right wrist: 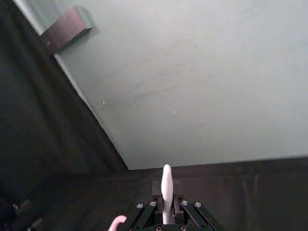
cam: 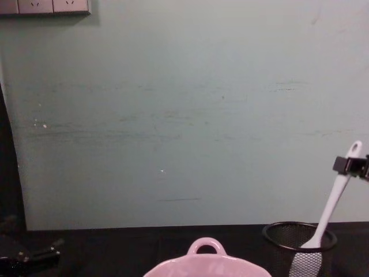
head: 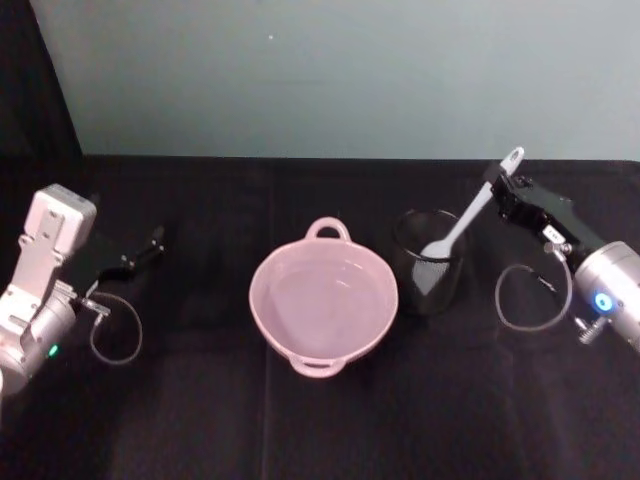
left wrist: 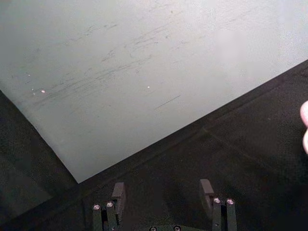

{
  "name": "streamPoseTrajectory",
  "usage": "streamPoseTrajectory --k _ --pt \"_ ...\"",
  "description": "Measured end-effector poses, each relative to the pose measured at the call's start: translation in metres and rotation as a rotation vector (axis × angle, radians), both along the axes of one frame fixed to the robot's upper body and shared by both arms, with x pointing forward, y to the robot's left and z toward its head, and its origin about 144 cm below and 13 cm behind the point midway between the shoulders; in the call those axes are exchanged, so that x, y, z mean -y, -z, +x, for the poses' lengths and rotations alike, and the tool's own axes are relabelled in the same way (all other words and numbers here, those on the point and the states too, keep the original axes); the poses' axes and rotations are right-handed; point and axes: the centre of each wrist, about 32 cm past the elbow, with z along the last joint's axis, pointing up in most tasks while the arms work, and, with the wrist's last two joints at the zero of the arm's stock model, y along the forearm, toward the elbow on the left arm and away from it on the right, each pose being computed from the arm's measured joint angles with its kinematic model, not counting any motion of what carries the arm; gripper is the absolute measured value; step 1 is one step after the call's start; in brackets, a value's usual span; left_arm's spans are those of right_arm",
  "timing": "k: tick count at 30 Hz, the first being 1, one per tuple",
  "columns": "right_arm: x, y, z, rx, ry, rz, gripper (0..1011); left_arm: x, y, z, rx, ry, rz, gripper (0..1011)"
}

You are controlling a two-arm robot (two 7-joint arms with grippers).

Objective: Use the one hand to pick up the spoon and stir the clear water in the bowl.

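On the right side of the counter (head: 200, 400), my right gripper (head: 497, 188) is closing firmly on the spoon (head: 465, 222), holding it high on the handle, just under the end with the small hole. The spoon is leaning from my gripper down and to the left, and its scoop is sitting inside the black mesh cup (head: 428, 275). The pink bowl (head: 268, 300) is standing just beside this cup, to its left, in the middle of the counter, with one loop handle pointing to the wall. My gripper is hanging above and to the right of the cup, well apart from the bowl.

My left gripper (head: 150, 247) is resting far at the left, its fingers standing apart with nothing between them.

From the chest view, the mesh is half hiding the scoop, and the lower edge is cutting off most of the bowl. I am not managing to make out the water inside the bowl.
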Motion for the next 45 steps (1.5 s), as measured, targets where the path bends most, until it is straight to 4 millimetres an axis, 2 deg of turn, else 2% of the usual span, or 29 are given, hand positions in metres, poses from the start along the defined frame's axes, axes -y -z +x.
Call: streamPoseTrajectory --k 11,18,24,33,45 --pt "0.001 -0.046 -0.023 0.138 -0.024 -0.197 125 0.000 0.000 0.000 0.000 0.000 0.000 1011" --pt "-0.005 -0.073 -0.033 0.214 -0.060 -0.246 125 0.000 0.000 0.000 0.000 0.000 0.000 1011" --pt "-0.015 -0.089 -0.034 0.261 -0.118 -0.249 125 0.000 0.000 0.000 0.000 0.000 0.000 1011" --pt "-0.035 -0.095 -0.030 0.295 -0.213 -0.235 125 0.000 0.000 0.000 0.000 0.000 0.000 1011" --pt "-0.054 -0.066 -0.022 0.266 -0.321 -0.275 125 0.000 0.000 0.000 0.000 0.000 0.000 1011"
